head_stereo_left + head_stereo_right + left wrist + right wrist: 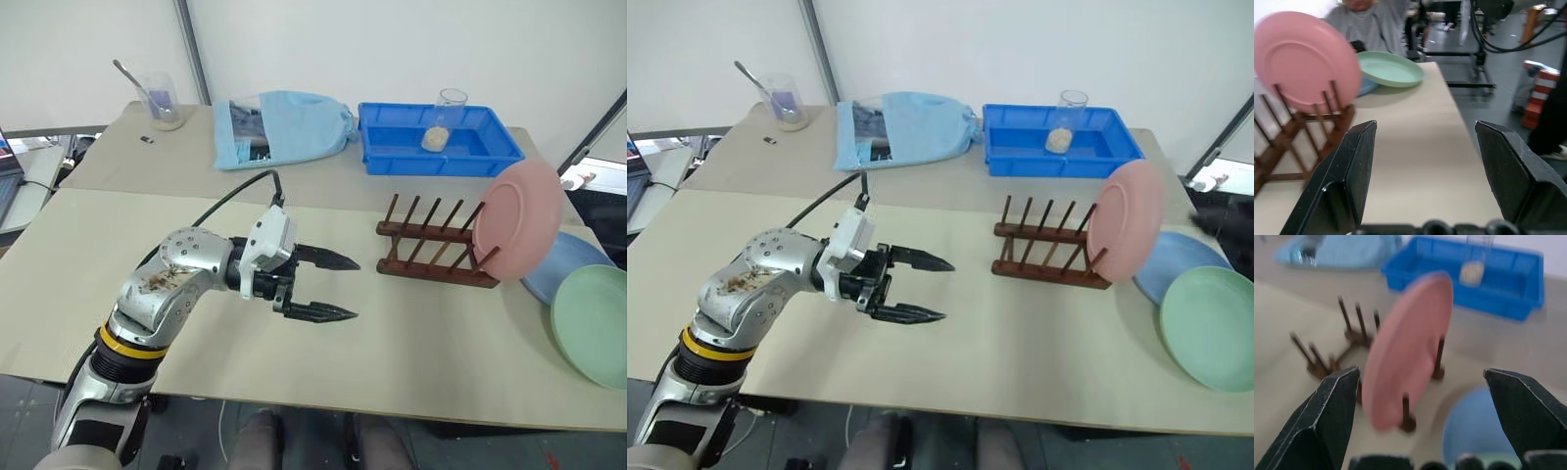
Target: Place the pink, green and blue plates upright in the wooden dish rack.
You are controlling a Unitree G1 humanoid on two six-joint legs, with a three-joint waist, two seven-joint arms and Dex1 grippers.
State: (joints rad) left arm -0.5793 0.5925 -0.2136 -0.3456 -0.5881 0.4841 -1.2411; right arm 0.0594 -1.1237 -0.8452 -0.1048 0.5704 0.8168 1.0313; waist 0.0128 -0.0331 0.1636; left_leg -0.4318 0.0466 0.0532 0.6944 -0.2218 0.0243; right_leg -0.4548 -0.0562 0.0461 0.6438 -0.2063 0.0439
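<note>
**Pink plate upright at the rack's end**

Pink plastic stands on edge in the wooden dish rack (431, 243): the pink plate (517, 217) sits in the last slot at the rack's right end, tilted a little, held between the pegs. The other slots hold nothing. Just right of the rack, the blue plate (573, 262) lies flat on the table (392, 333), partly behind the pink one, and the green plate (591, 325) rests overlapping its near edge, close to the table's right side.

At the back of the table, a blue tray (436, 138) holds a clear glass (441, 119) with a small heap of pale grainy stuff in its bottom. Left of it lies a light blue cloth bag (279, 127), and further left stands a clear cup (163, 101) with a spoon in it.

The left end effector (328, 286) hangs above the table left of the rack, fingers spread apart and empty, pointing toward the rack. The right end effector (1420, 421) faces the pink plate with its fingers wide apart, gripping nothing.
</note>
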